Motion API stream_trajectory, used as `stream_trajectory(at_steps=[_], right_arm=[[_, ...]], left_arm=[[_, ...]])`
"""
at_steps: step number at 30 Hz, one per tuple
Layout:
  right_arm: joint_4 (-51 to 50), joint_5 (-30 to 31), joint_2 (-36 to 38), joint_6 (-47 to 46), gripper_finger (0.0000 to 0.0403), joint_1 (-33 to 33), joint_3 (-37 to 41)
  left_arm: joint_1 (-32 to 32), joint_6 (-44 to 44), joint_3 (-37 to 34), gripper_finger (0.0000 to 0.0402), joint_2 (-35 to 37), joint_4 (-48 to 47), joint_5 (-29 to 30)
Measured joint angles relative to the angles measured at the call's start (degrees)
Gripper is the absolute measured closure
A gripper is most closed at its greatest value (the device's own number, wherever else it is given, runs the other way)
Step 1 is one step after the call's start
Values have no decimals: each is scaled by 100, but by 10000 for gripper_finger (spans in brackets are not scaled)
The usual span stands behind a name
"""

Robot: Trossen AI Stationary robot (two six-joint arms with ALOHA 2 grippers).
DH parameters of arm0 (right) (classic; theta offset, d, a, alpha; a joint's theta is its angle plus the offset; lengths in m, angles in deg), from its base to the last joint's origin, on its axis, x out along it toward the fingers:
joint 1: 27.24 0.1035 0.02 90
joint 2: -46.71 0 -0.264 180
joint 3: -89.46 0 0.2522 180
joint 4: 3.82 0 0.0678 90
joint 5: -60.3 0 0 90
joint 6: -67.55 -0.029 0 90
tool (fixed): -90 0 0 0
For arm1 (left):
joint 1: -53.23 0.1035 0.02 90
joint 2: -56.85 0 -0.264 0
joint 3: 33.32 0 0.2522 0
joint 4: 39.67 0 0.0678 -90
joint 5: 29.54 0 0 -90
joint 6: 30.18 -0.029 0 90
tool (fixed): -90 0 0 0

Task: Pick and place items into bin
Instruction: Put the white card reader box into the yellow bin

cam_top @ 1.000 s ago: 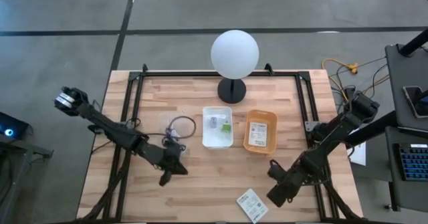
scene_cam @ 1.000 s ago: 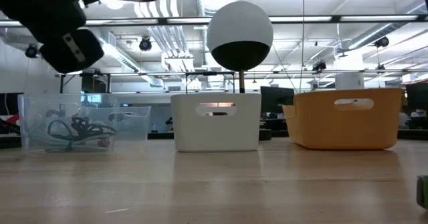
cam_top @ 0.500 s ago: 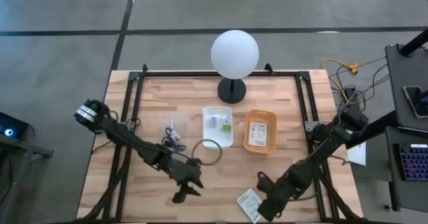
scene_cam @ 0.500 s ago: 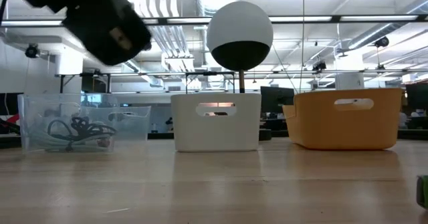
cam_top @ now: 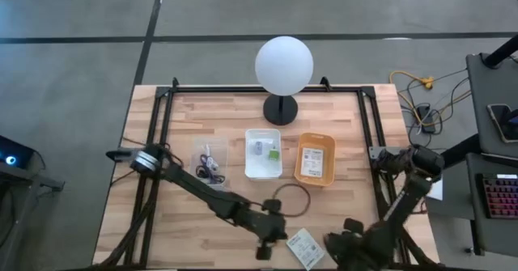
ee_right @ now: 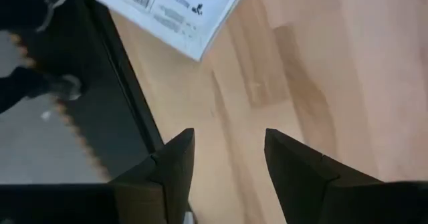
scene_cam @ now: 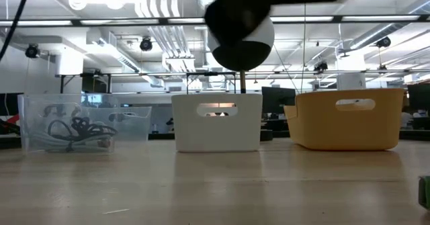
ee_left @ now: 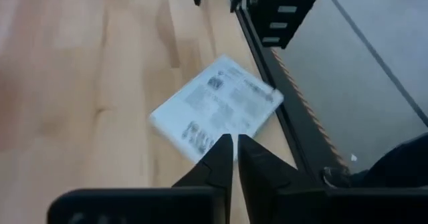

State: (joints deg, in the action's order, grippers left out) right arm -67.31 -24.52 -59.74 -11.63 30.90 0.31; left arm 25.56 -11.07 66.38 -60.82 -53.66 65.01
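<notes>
My left gripper [ee_left: 233,158], fingers nearly closed and holding nothing, sits just beside the white printed packet [cam_top: 305,247] at the table's [cam_top: 202,222] near edge. My right gripper [ee_right: 224,158] hovers on the packet's other side with fingers spread and empty. Farther from the packet stand the white bin [cam_top: 263,153], the orange bin [cam_top: 316,158] holding a second packet, and the clear bin [cam_top: 210,158] of cables.

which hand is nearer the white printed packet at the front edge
Left, though narrowly. The left hand sits just beside the white printed packet, fingers closed. The right hand is on the packet's other side, slightly farther off, fingers open.
</notes>
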Motion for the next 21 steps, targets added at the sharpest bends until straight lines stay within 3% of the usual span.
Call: stream_trajectory(at_steps=[8,14,21], right_arm=[[195,134,-177,-181,226,391,49],[513,406,-455,-327,236,123,50],[974,388,-782,277,239,-176,50]], left_arm=[[80,313,1149,375,-933,-280,-307],[69,465,1158,375,-948,-792,-975],[87,612,1138,375,-1012,-779,-1019]])
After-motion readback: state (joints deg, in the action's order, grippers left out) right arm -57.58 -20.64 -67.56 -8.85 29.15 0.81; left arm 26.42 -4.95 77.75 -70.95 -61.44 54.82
